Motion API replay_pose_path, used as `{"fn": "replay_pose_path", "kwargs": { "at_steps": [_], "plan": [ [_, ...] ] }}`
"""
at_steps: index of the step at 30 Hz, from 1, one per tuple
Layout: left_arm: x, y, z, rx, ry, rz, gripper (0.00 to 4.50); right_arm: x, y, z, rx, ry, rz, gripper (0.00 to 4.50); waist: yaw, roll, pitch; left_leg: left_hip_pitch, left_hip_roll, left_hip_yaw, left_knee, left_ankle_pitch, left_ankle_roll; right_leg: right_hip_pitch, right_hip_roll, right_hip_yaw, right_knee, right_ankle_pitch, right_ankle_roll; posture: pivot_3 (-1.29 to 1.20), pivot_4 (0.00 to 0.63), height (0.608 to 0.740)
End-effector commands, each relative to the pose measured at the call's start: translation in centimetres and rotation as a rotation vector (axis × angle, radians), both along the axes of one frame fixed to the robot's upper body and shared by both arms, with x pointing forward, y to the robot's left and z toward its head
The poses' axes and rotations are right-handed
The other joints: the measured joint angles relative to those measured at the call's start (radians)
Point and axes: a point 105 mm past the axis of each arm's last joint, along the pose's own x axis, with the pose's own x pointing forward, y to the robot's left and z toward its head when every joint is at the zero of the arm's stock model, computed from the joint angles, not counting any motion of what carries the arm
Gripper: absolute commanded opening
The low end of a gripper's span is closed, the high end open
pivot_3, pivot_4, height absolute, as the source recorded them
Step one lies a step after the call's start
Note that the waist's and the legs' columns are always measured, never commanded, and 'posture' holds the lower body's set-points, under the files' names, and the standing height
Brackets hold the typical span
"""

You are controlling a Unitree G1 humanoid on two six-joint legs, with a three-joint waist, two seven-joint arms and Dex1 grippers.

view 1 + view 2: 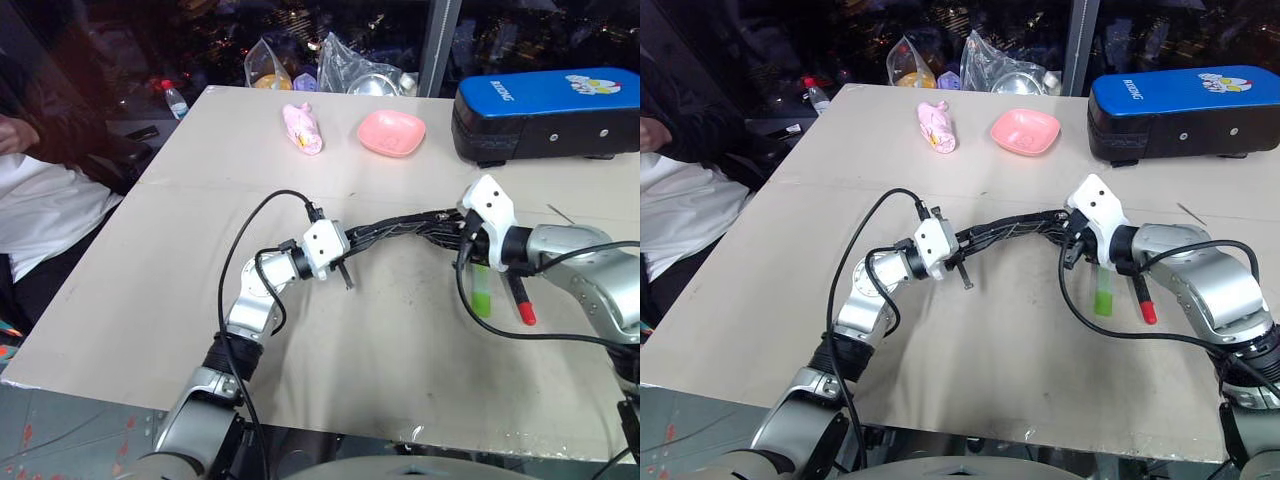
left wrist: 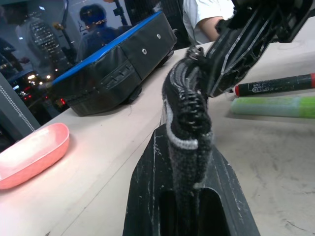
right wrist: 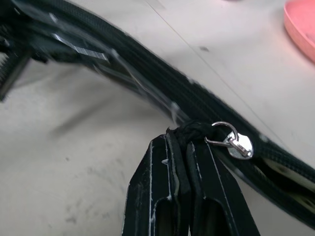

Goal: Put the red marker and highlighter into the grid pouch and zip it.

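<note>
A pale, matte counter stands before a dark, cluttered background, and a person in white sits at its left edge. The grid pouch hangs above the counter between the two claws, seen edge-on — a thin black fabric strip whose long axis runs left to right. The left claw is pressed together on one end of the pouch. The right claw is pinched on the zipper's black cord pull, just beside a small silver ring. On the counter below the right claw lie the red marker and the lime-green highlighter, side by side, long axes running toward the robot. Farther back sit a blue-and-black case and a glossy pink dish.
</note>
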Motion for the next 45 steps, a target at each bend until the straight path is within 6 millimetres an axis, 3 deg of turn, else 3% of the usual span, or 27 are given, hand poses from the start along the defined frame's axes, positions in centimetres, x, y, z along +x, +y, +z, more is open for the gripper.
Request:
{"fn": "replay_pose_path", "kwargs": {
  "at_steps": [1, 16, 24, 30, 32, 34, 36, 37, 40, 44, 45],
  "plan": [
    [-0.6, -0.9, 1.4, -0.013, -0.060, -0.031, 0.00, -1.2, 2.2, 1.7, -0.007, -0.065, 0.111, 0.05, 0.000, 0.000, 0.000, 0.000, 0.000, 0.000, 0.000, 0.000, 0.000, 0.000, 0.000, 0.000, 0.000, 0.000, 0.000, 0.00, 0.150, 0.740],
    [-0.2, -1.8, 1.3, -0.005, -0.064, -0.022, 0.00, -3.6, 7.3, 1.8, -0.080, -0.073, 0.365, 0.05, 0.015, 0.000, 0.000, 0.000, 0.000, -0.001, -0.001, 0.000, 0.000, 0.000, 0.000, -0.001, -0.002, 0.000, 0.000, 0.00, 0.150, 0.740],
    [-0.3, -1.9, 1.1, -0.008, -0.052, -0.022, 0.00, -3.6, 7.6, 2.2, -0.038, -0.108, 0.341, 0.05, 0.017, 0.000, 0.000, -0.001, 0.000, -0.001, -0.001, 0.000, 0.000, 0.000, 0.000, -0.001, -0.004, 0.000, 0.000, 0.00, 0.150, 0.740],
    [-0.3, -1.9, 1.0, -0.012, -0.041, -0.025, 0.00, -4.1, 8.0, 4.2, 0.078, -0.160, 0.339, 0.05, 0.017, 0.000, 0.000, -0.001, 0.000, -0.002, -0.002, 0.000, 0.000, 0.000, 0.000, -0.002, -0.004, 0.000, 0.000, 0.00, 0.150, 0.740],
    [-0.3, -2.1, 1.0, -0.024, -0.033, -0.023, 0.00, -4.3, 7.4, 3.4, 0.052, -0.148, 0.331, 0.05, 0.018, 0.000, 0.000, -0.001, 0.000, -0.002, -0.002, 0.000, 0.000, 0.000, 0.000, -0.002, -0.004, 0.000, 0.000, 0.00, 0.150, 0.740],
    [-0.2, -2.1, 1.1, -0.026, -0.032, -0.023, 0.00, -4.4, 6.2, 2.8, 0.036, -0.114, 0.307, 0.57, 0.021, -0.001, 0.000, -0.001, 0.000, -0.002, -0.002, 0.000, 0.000, 0.000, 0.000, -0.002, -0.005, 0.000, 0.000, 0.00, 0.150, 0.740],
    [-0.1, -2.0, 1.2, -0.028, -0.031, -0.022, 0.00, -4.0, 4.3, 2.9, 0.050, -0.113, 0.218, 1.51, 0.022, -0.001, 0.000, -0.001, -0.001, -0.002, -0.002, -0.001, 0.001, 0.000, 0.000, -0.003, -0.005, 0.000, 0.000, 0.00, 0.150, 0.740],
    [-0.1, -2.0, 1.2, -0.029, -0.031, -0.021, 0.00, -4.1, 3.4, 2.8, 0.056, -0.086, 0.191, 1.65, 0.022, -0.001, 0.000, -0.001, -0.001, -0.002, -0.002, -0.001, 0.001, 0.000, 0.000, -0.003, -0.006, 0.000, 0.000, 0.00, 0.150, 0.740],
    [0.0, -1.9, 1.3, -0.030, -0.032, -0.022, 0.00, -4.5, 0.8, 3.7, 0.092, -0.048, 0.128, 1.65, 0.025, -0.001, 0.001, -0.001, -0.001, -0.002, -0.002, -0.001, 0.001, 0.000, 0.000, -0.003, -0.006, 0.000, 0.000, 0.00, 0.150, 0.740],
    [-0.1, -1.9, 1.5, -0.032, -0.033, -0.029, 0.00, -3.0, -1.7, 5.8, 0.224, -0.072, -0.029, 1.65, 0.017, -0.001, 0.001, -0.001, 0.000, -0.002, -0.002, -0.001, 0.001, 0.001, 0.000, -0.003, -0.006, 0.000, 0.000, 0.00, 0.150, 0.740],
    [-0.1, -1.9, 1.5, -0.032, -0.034, -0.034, 0.00, -2.3, -2.5, 6.2, 0.275, -0.069, -0.091, 1.13, 0.016, -0.001, 0.001, -0.001, 0.000, -0.002, -0.002, -0.001, 0.001, 0.001, 0.000, -0.003, -0.006, 0.000, 0.000, 0.00, 0.150, 0.740]
  ]
}}
